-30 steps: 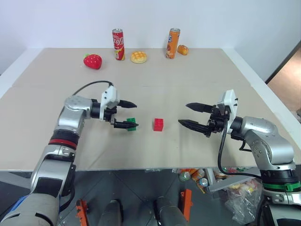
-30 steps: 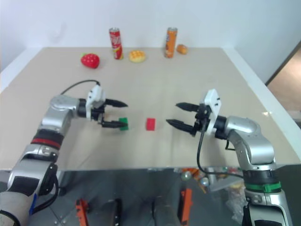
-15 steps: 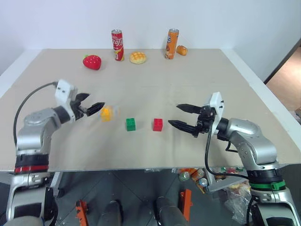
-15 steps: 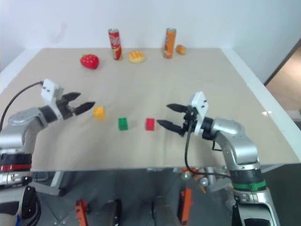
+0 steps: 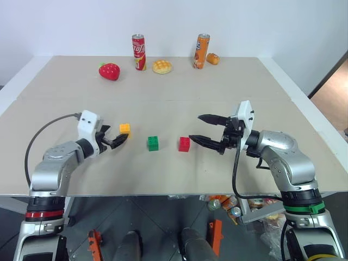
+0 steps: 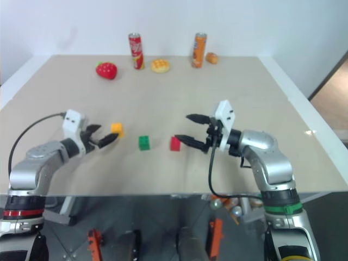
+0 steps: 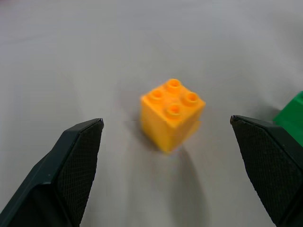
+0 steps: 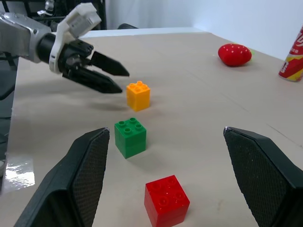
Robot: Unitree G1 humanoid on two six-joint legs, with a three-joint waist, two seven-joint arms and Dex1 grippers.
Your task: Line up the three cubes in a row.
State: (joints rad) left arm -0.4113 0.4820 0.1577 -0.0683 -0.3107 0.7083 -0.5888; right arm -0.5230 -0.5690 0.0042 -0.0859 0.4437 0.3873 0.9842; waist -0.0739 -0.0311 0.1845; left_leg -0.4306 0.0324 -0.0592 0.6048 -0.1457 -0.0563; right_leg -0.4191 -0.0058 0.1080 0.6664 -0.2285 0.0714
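On the near half of the surface [image 5: 228,92], you have the three cubes almost in their row: the red cube [image 5: 184,144] and the green cube [image 5: 153,143] sit side by side with a small gap, and the yellow-orange cube [image 5: 125,129] lies to the left of the green one but a little farther from you, so the line bends at that end. Your left claw [image 5: 115,139] hovers just beside the yellow-orange cube on its near left side, its two fingers spread wide and gripping nothing; in the left wrist view the cube [image 7: 172,113] stands on the surface between the two black fingers [image 7: 71,161], turned at an angle to them, which suggests the claw is lined up to take or nudge it. Your right claw [image 5: 209,130] waits just to the right of the red cube, fingers apart and empty, pointing along the row, likely parked there so it stays clear of the line. My read is that the remaining job is drawing the yellow-orange cube toward you until it is level with the other two. The soda cans [image 5: 138,52], the toy strawberry [image 5: 109,71] and the toy bread [image 5: 162,67] stand well apart along the far edge, out of your way.
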